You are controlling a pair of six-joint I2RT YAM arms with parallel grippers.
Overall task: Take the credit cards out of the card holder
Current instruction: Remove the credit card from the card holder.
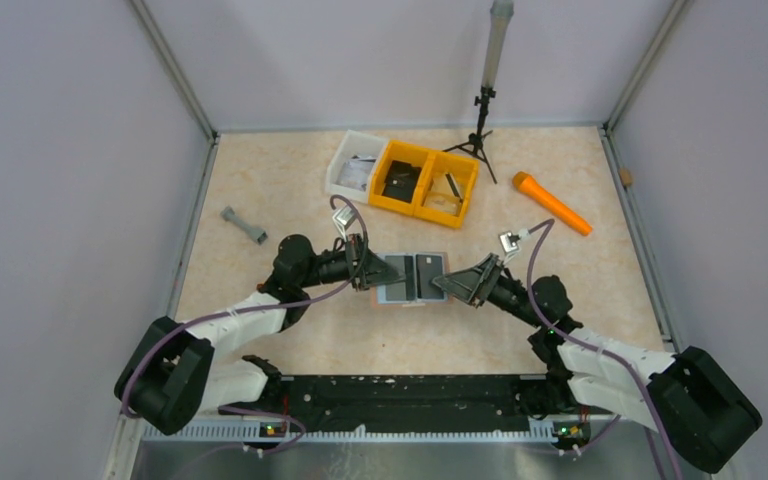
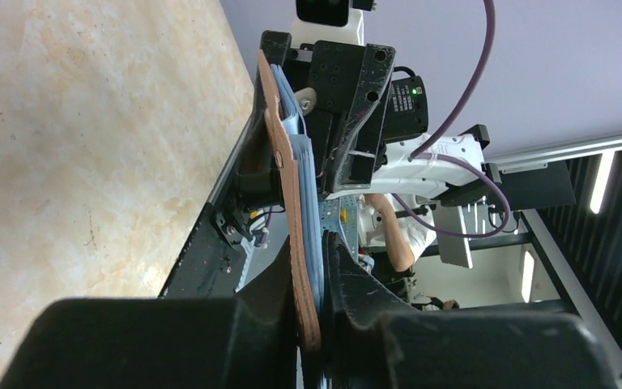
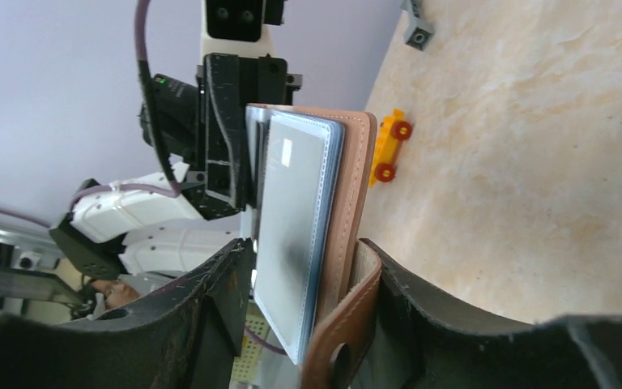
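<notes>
Table (image 1: pixel 290 190) below, and above its middle the card holder (image 1: pixel 412 278) hangs spread open between both arms. The left claw (image 1: pixel 380 272) is clamped on its left edge. The right claw (image 1: pixel 446 283) straddles the right edge, gripping or not I cannot tell, and the cards (image 3: pixel 291 235) sit in the sleeves.

My left arm (image 1: pixel 260 315) comes in low from the left, wrist rolled on its side. The left gripper (image 1: pixel 385 270) is pinched tight on the card holder (image 1: pixel 412 278). My right arm (image 1: pixel 600 355) mirrors it. The right gripper (image 1: pixel 442 282) has its jaws parted, straddling the holder's other edge (one finger on the leather flap, the other just off).
</notes>
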